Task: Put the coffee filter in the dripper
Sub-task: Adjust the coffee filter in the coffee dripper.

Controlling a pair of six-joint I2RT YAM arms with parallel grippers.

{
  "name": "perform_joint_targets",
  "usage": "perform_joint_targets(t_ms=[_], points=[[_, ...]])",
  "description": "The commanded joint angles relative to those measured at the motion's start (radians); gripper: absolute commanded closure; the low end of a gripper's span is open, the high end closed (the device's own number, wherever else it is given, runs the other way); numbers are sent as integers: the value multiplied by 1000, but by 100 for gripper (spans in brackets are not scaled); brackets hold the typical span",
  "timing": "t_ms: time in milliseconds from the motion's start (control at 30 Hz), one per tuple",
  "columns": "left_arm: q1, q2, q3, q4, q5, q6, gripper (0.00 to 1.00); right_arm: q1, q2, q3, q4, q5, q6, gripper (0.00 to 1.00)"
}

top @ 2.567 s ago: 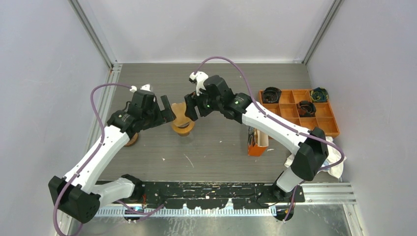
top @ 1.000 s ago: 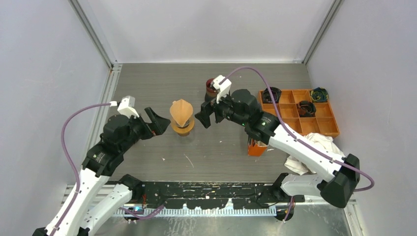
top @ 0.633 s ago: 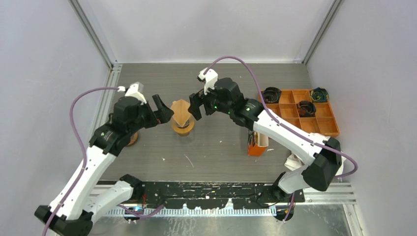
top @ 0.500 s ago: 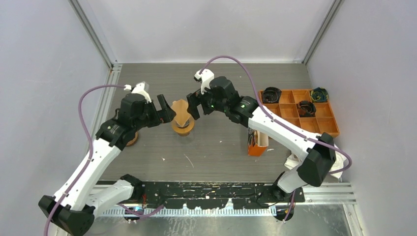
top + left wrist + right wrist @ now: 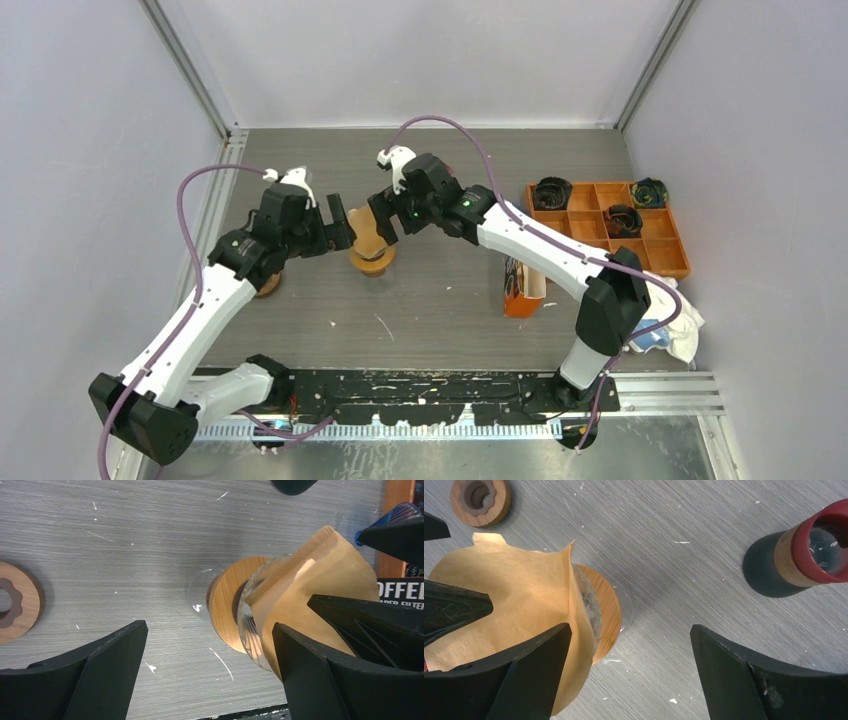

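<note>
**Work surface and enclosure.** The table [image 5: 440, 300] is grey and wood-grained, marked with pale scratches and flecks. Pale lilac-grey walls [image 5: 90, 150] close it in on three sides. Aluminium rails [image 5: 190, 80] run up the two far corners.

**Task items.** The dripper [image 5: 371, 262] — wooden base, ribbed glass cone — stands left of table centre. The coffee filter [image 5: 365, 228], brown paper, sits upright in the cone. Its top rises well above the rim and is partly folded.

**Left gripper** [image 5: 336, 222]. It is at 9 o'clock from the filter, with the jaws spread wide and holding nothing. In the left wrist view one finger overlaps the filter's edge; contact cannot be confirmed.

**Right gripper** [image 5: 384, 222]. It is at 3 o'clock from the filter, with the jaws likewise wide apart and empty.

**Other items, read from the dripper:**
- The wooden ring [image 5: 268, 286] lies flat at 8 o'clock, partly under the left arm.
- The orange carton [image 5: 517, 295] stands upright at 4 o'clock.
- The orange compartment tray [image 5: 660, 270] is at 3 o'clock near the right wall, holding three dark round pieces [image 5: 552, 192].
- The white cloth [image 5: 685, 325] is at 4 o'clock, beside the right arm's base.
- The red-topped cylinder [image 5: 809, 555] stands upright, well apart from the dripper — clearly visible in the right wrist view only.
</note>
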Motion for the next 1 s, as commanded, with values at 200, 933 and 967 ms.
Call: perform_joint_targets(t_ms=[200, 933, 967], points=[[9, 47, -1, -8, -35, 28, 1, 1, 36, 57, -7, 8, -22, 5], [19, 53, -33, -3, -35, 32, 1, 1, 45, 63, -12, -10, -37, 5], [19, 54, -32, -1, -31, 32, 1, 1, 40, 64, -10, -16, -37, 5]])
